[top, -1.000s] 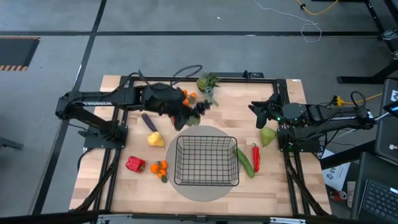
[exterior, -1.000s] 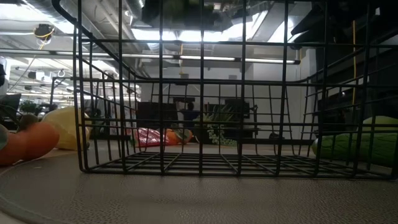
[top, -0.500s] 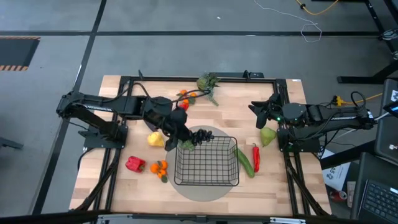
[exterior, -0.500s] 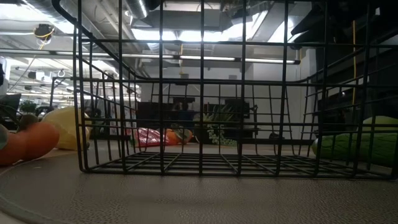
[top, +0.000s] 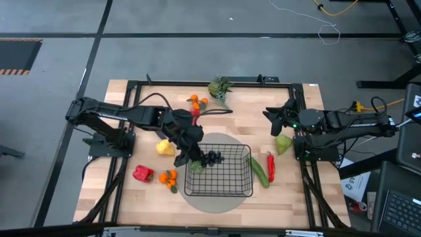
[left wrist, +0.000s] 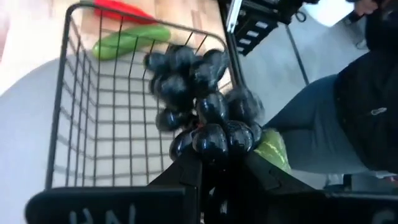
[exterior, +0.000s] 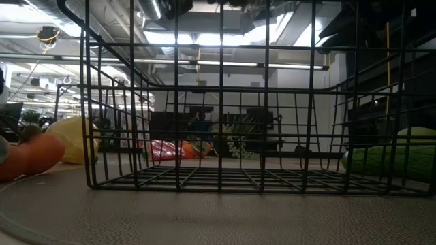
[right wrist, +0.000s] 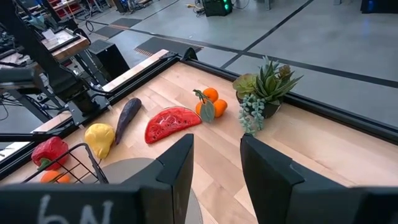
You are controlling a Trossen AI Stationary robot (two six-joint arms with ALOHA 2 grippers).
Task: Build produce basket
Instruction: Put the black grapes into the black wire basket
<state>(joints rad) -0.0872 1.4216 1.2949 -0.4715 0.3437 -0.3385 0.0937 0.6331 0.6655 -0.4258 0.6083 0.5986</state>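
My left gripper [top: 198,160] is shut on the dark grapes [top: 211,158] and holds them over the far-left corner of the black wire basket [top: 227,187]. The basket stands on a grey round mat [top: 217,204]. My right gripper [top: 279,119] waits open over the table's right side, just beyond the green pear [top: 283,143]. Cucumber [top: 258,170] and red chili [top: 270,166] lie right of the basket. Red pepper [top: 143,174], oranges [top: 170,178] and yellow fruit [top: 164,147] lie to its left. The watermelon slice [right wrist: 173,122] and eggplant [right wrist: 127,112] show in the right wrist view. My left gripper pinches the grape bunch between its two fingers [left wrist: 186,177] by the berries at its near end [left wrist: 214,140]. The fingers slant down from the table's left. The bunch is lifted clear and reaches out past the fingertips over the basket's rim [left wrist: 146,23].
A small potted plant [top: 219,86] and two more oranges [top: 196,101] sit near the far edge. A black frame [top: 197,82] runs around the wooden table. In the left wrist view a person's dark trouser leg [left wrist: 323,124] shows beyond the table.
My left gripper, shut on the grapes, has swung from the table's far middle toward the near edge. It has carried the grapes from beside the far oranges over the basket's far-left corner. The right arm has kept still.
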